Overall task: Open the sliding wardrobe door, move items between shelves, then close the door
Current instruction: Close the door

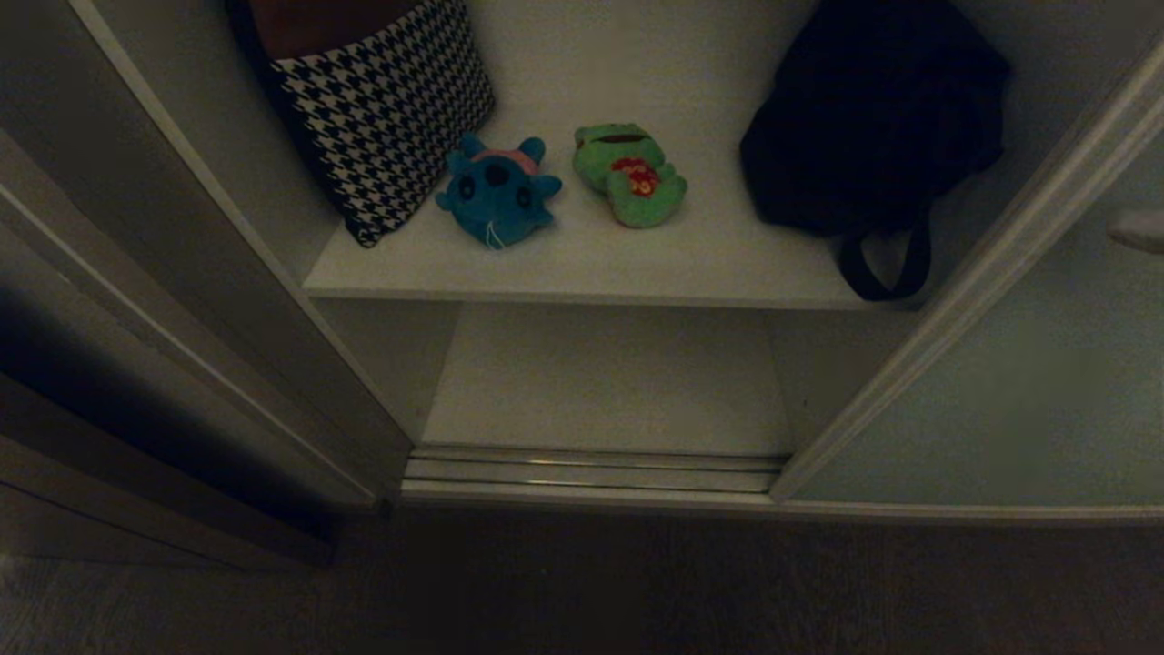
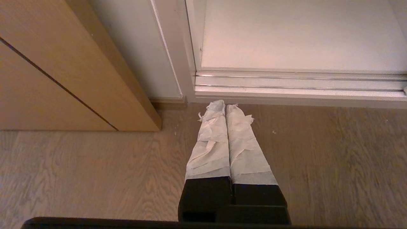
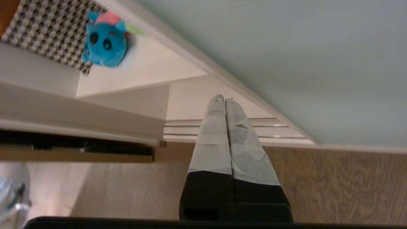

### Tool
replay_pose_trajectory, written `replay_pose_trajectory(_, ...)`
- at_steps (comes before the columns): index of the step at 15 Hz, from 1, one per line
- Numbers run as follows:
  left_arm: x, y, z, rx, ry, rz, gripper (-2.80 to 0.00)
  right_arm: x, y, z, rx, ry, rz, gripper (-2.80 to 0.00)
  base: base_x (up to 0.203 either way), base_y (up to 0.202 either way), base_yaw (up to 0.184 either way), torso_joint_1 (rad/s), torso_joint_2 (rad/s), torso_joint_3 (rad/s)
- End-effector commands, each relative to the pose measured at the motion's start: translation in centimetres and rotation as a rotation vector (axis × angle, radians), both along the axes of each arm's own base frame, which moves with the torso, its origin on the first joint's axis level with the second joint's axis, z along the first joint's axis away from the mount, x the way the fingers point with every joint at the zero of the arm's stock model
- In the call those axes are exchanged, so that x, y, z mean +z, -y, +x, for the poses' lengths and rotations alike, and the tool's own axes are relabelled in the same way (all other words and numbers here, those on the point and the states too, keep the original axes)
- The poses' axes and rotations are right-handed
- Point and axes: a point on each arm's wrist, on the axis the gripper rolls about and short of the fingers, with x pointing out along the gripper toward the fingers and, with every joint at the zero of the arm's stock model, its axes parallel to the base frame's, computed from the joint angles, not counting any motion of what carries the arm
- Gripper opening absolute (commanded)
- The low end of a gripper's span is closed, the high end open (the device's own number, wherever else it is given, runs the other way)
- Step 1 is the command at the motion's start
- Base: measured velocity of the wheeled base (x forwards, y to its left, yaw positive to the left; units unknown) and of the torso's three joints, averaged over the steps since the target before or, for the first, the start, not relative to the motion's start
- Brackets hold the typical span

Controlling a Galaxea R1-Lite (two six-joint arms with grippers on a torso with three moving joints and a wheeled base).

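Door [image 1: 1018,382] slid aside at right of head frame, compartment open. Blue toy [image 1: 498,189] and green toy [image 1: 630,173] side by side at centre of upper shelf [image 1: 582,264], between checked cushion [image 1: 386,109] and black bag [image 1: 864,118]. Lower shelf [image 1: 609,382] bare.

Right end effector [image 3: 221,98]: fingers together, holding nothing, raised in front of door; blue toy [image 3: 106,43] up and ahead, upper left of its frame. Judged nearer arm.

Left end effector [image 2: 225,105]: fingers together, parked over floor [image 2: 95,178].
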Motion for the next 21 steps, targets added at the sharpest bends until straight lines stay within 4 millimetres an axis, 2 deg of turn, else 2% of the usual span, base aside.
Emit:
replay_pose_trajectory(1, 0.0, 0.0, 0.0, 0.0, -0.001, 0.001, -2.8, -0.5, -0.2, 1.4, 0.018, -0.023, -0.005, -2.8, 0.0, 0.0, 0.0, 0.0, 0.0, 0.0)
replay_pose_trajectory(11, 0.0, 0.0, 0.0, 0.0, -0.001, 0.001, -2.8, -0.9, 0.8, 3.3, -0.023, -0.05, -0.01, -2.8, 0.0, 0.0, 0.0, 0.0, 0.0, 0.0)
replay_pose_trajectory(18, 0.0, 0.0, 0.0, 0.0, -0.001, 0.001, -2.8, -1.5, -0.1, 5.3, 0.029, -0.037, -0.04, -2.8, 0.0, 0.0, 0.0, 0.0, 0.0, 0.0)
replay_pose_trajectory(21, 0.0, 0.0, 0.0, 0.0, -0.001, 0.001, -2.8, -1.5, -1.8, 5.9, 0.044, -0.029, -0.052, -2.8, 0.0, 0.0, 0.0, 0.0, 0.0, 0.0)
